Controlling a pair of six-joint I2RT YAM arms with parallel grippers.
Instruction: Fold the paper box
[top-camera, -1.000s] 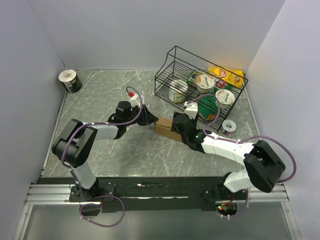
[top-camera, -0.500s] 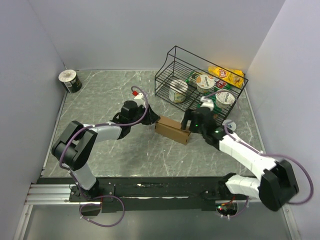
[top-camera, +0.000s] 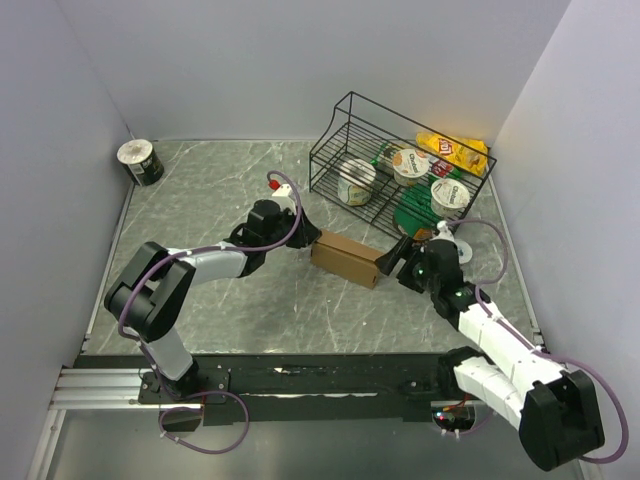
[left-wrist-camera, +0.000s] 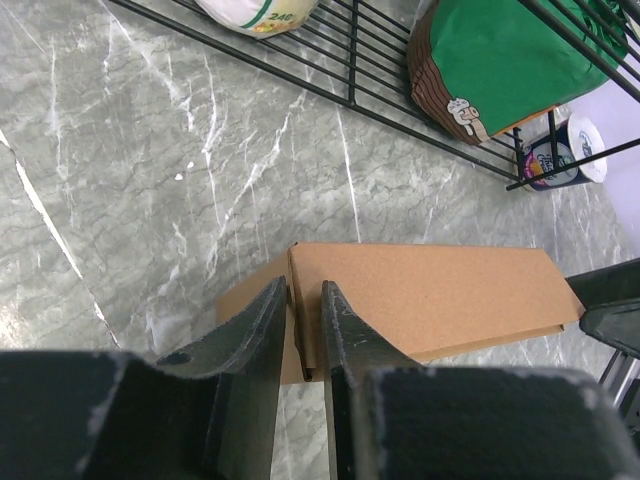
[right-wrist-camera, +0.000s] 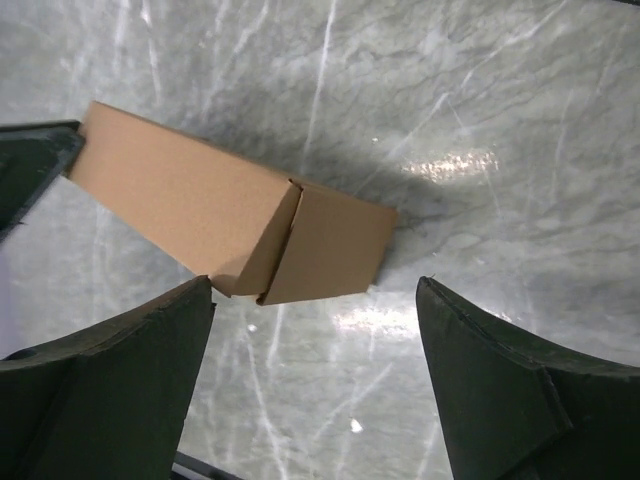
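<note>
The paper box (top-camera: 347, 258) is a small shallow brown cardboard box lying closed on the marble table, mid-right. My left gripper (top-camera: 305, 240) is at its left end; in the left wrist view the gripper (left-wrist-camera: 305, 310) is shut on a thin cardboard wall at the end of the box (left-wrist-camera: 430, 295). My right gripper (top-camera: 396, 263) is at the box's right end, one finger touching it. In the right wrist view it (right-wrist-camera: 315, 300) is wide open and empty, with the box (right-wrist-camera: 230, 215) lying against one fingertip.
A black wire basket (top-camera: 400, 170) stands behind the box with yogurt cups, a green bag (left-wrist-camera: 500, 60) and a yellow chip bag (top-camera: 455, 150). A small cup (left-wrist-camera: 560, 155) sits on the table by the basket. A roll (top-camera: 140, 162) stands at the far left corner.
My right gripper has let go of the box's right end and pulled back to the right, now open. The left gripper has stayed at the box's left end.
</note>
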